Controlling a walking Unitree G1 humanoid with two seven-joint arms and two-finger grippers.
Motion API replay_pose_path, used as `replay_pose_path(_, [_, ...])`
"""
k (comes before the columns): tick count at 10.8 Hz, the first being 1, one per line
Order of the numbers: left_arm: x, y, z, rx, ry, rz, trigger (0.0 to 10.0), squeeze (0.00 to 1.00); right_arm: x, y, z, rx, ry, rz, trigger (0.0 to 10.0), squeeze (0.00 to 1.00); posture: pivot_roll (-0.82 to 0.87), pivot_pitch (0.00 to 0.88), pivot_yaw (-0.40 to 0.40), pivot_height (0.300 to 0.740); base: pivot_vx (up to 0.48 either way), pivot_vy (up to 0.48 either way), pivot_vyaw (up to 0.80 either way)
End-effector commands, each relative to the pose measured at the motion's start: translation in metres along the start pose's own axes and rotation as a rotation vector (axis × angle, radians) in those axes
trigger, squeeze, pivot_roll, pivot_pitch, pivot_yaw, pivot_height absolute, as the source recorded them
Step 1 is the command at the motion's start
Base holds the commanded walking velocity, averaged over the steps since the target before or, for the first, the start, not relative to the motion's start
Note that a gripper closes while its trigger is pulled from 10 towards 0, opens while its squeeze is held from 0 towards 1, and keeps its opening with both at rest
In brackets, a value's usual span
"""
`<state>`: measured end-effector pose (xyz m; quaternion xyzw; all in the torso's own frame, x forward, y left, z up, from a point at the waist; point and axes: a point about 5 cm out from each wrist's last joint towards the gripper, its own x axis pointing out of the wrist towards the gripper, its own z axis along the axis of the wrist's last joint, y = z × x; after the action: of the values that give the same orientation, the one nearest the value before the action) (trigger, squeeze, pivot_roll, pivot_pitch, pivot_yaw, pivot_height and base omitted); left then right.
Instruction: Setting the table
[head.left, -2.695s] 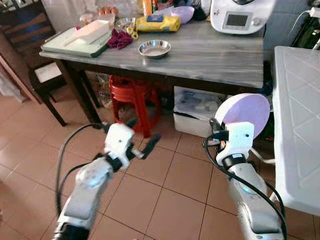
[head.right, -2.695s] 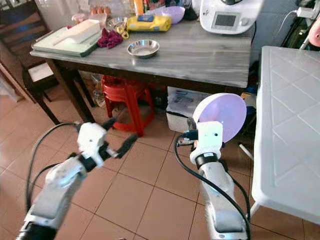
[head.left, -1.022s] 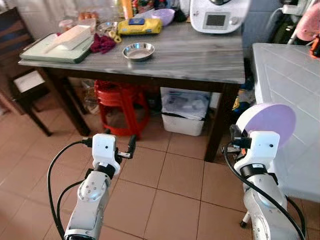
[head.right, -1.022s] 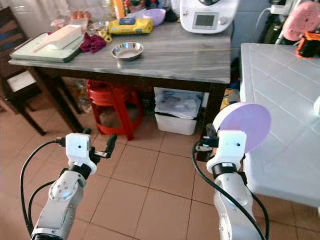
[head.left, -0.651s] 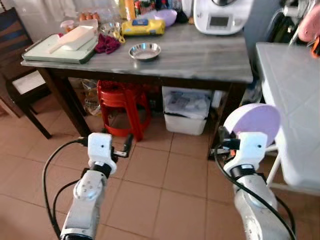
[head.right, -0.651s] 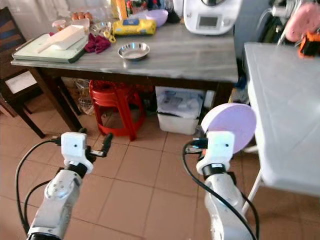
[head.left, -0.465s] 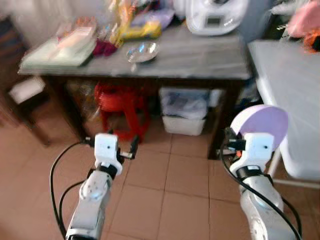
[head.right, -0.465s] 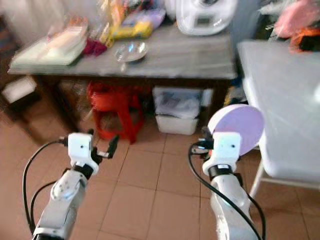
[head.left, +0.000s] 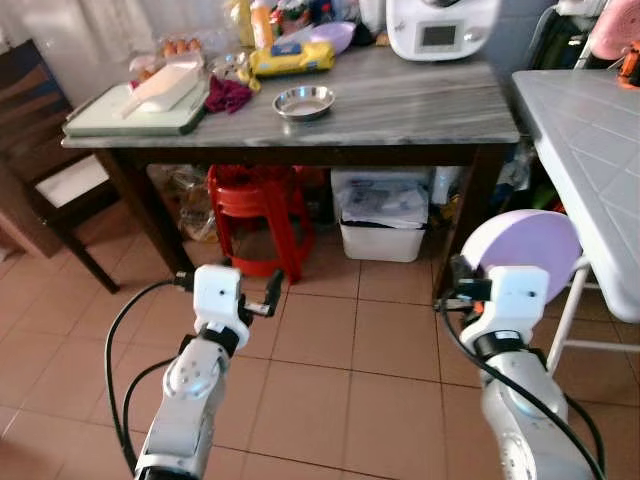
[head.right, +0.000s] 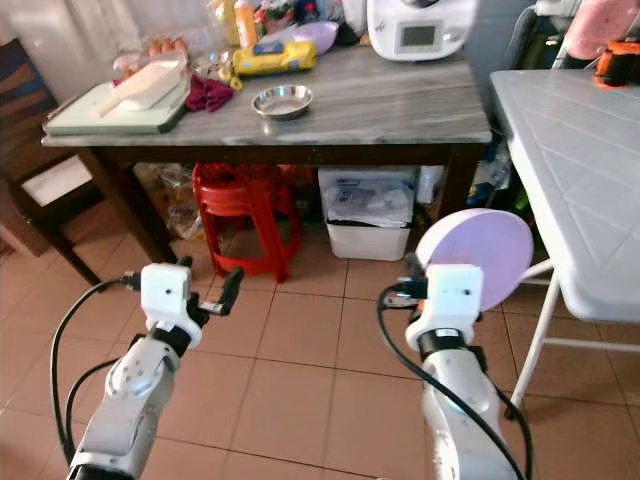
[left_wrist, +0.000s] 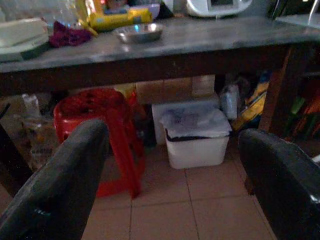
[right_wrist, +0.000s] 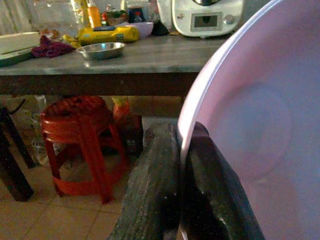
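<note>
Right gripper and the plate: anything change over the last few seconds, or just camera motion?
Mostly camera motion: the robot turned, so the grey table and white table shifted in frame. The right gripper stays shut on the lilac plate, held upright on edge. The left gripper stays open and empty. The steel bowl sits on the grey table as before.

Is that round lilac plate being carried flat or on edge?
On edge: the round lilac plate stands upright, its rim pinched between the right gripper fingers.
</note>
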<state>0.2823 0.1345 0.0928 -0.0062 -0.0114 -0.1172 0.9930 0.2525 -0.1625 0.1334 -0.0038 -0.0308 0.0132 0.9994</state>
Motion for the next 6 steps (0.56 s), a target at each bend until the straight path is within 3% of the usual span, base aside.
replay_pose_path(1, [-0.0035,0.011,-0.0011,0.015,0.015,0.023,10.0,0.0,0.0011,0.0104,0.0037,0.01,-0.018,0.037,10.0,0.0,-0.11,0.065,0.104,0.74,0.0,0.401,0.0])
replay_pose_path(6, [-0.0022,0.0077,-0.0012,0.016,0.015,0.011,10.0,0.0,0.001,0.0114,0.0024,0.008,-0.015,0.05,10.0,0.0,-0.11,0.062,0.103,0.74,0.0,0.412,0.0])
